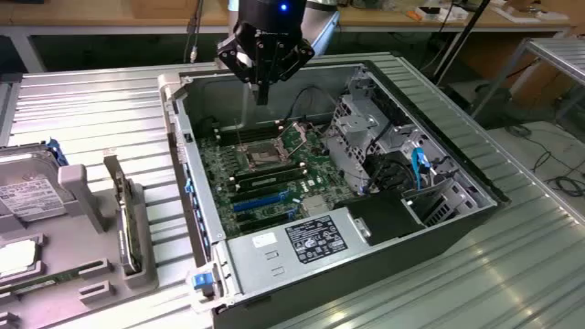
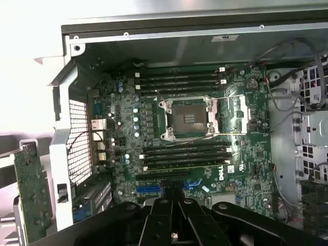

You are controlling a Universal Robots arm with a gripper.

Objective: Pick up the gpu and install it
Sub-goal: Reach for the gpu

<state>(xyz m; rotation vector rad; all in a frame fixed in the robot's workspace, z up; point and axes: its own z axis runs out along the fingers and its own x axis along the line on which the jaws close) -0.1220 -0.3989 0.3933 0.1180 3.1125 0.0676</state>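
Claw clenched empty above open computer case, gpu a thin dark card standing on edge in grey holder

gripper: black, angular linkage arms | wrist housing: black, small blue light | collar: silver-grey

My arm reaches in from above. My gripper hangs straight down, its dark fingers pressed together to a single tip, gripping nothing between them.
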